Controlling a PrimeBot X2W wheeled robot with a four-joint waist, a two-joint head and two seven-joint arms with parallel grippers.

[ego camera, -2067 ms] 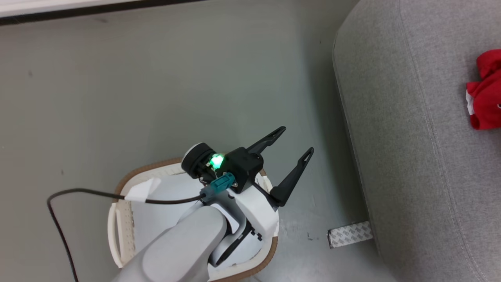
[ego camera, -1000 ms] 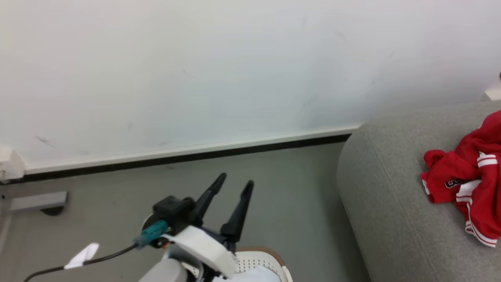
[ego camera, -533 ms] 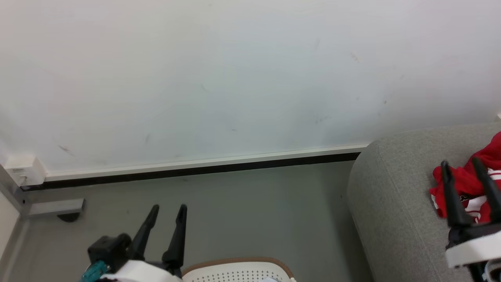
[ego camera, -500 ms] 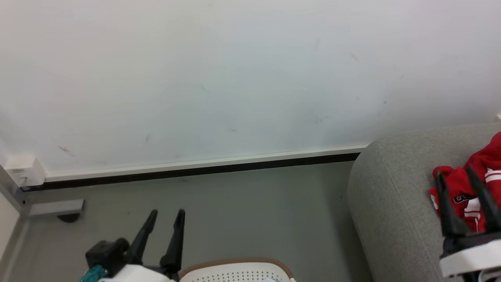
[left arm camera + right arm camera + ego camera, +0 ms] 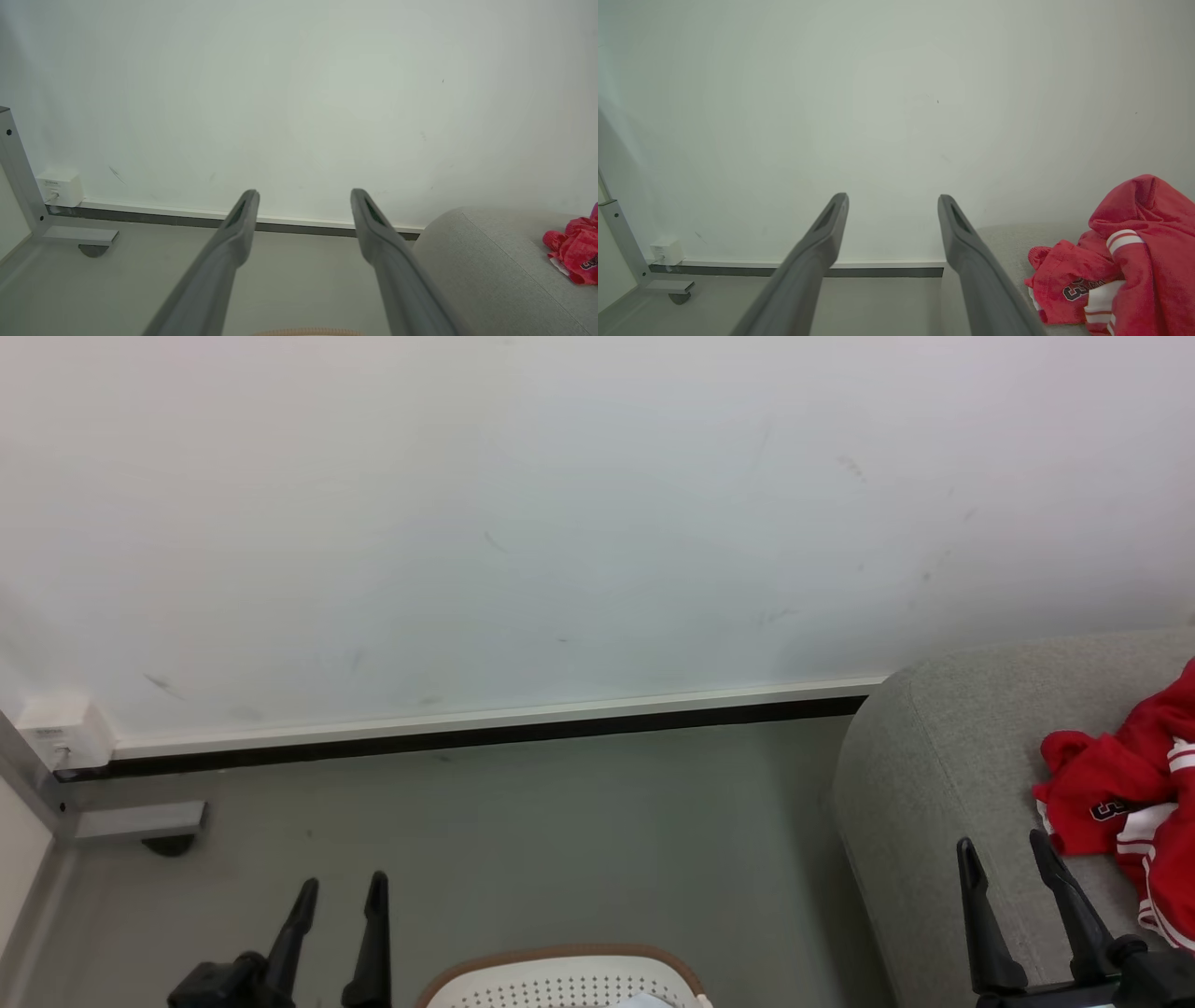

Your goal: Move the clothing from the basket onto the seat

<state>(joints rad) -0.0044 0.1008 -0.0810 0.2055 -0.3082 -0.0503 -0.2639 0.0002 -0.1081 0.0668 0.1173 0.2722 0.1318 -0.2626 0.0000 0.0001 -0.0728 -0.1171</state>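
The red clothing (image 5: pixel 1134 784) is lying bunched on the grey sofa (image 5: pixel 934 784). The basket (image 5: pixel 560 978) is sitting on the floor, left of the sofa. The left gripper (image 5: pixel 343 883) and right gripper (image 5: pixel 1002 842) are hovering, jaws released, both empty.

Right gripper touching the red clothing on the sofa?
Apart. Right wrist view: right gripper open and empty; grey fabric sofa shows between its fingers and the red-and-white clothing.

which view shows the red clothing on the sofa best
The right wrist view: the clothing lies large and close on the seat, with its dark lettering and white stripes visible. The head view cuts it off at the right edge; the left wrist view catches a small red bit at its far right.
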